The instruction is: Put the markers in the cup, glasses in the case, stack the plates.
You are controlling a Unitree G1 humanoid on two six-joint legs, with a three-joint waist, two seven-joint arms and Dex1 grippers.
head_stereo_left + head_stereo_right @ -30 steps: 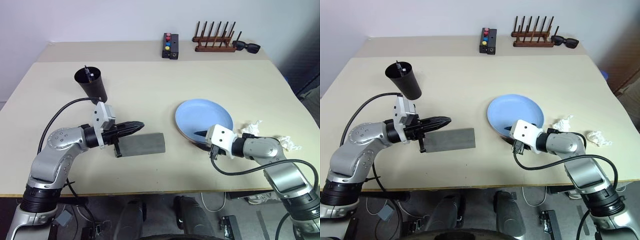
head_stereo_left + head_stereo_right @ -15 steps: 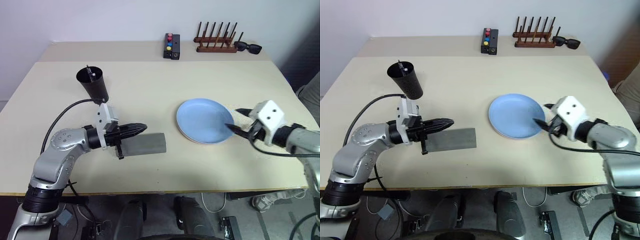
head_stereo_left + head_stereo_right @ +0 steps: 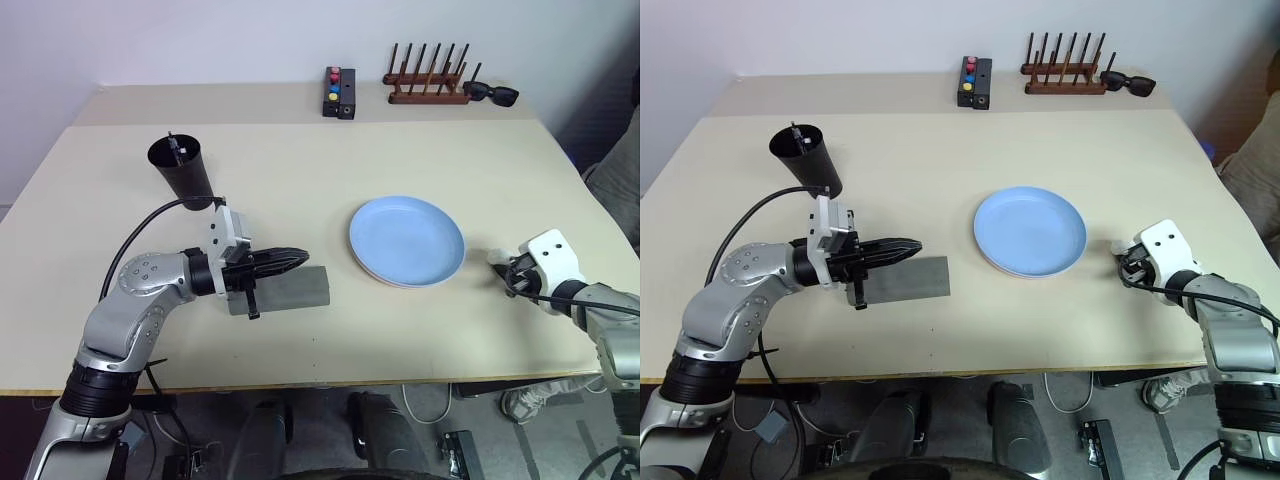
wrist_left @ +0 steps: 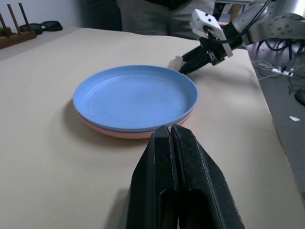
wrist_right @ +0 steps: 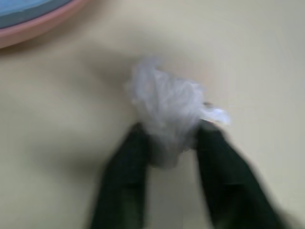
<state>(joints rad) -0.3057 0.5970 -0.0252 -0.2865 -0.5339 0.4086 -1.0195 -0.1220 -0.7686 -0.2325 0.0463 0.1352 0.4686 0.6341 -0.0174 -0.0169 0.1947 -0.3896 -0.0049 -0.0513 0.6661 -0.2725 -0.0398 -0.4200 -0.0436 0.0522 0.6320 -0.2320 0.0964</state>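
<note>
- Since a second ago the right gripper (image 3: 1127, 262) has swung from the near edge of the plates out to the robot's right, and its fingers now pinch a crumpled white tissue (image 5: 167, 107) on the table just beside the stack; the left gripper (image 3: 300, 259) has barely shifted
- left gripper's fingers are pressed together with nothing between them, level and pointing right, over the grey case (image 3: 287, 291), which lies lid down near the front edge
- light blue plate (image 3: 407, 240) sits on the salmon pink plate (image 4: 119, 132), whose rim peeps out beneath; black cup (image 3: 180, 168) stands upright at the left with a marker (image 3: 174, 146) inside
- beige table (image 3: 940, 160) has a seam across its far part; on the far strip stand a button box (image 3: 340, 92), a wooden peg rack (image 3: 428, 86) and black sunglasses (image 3: 492, 93); white wall behind
</note>
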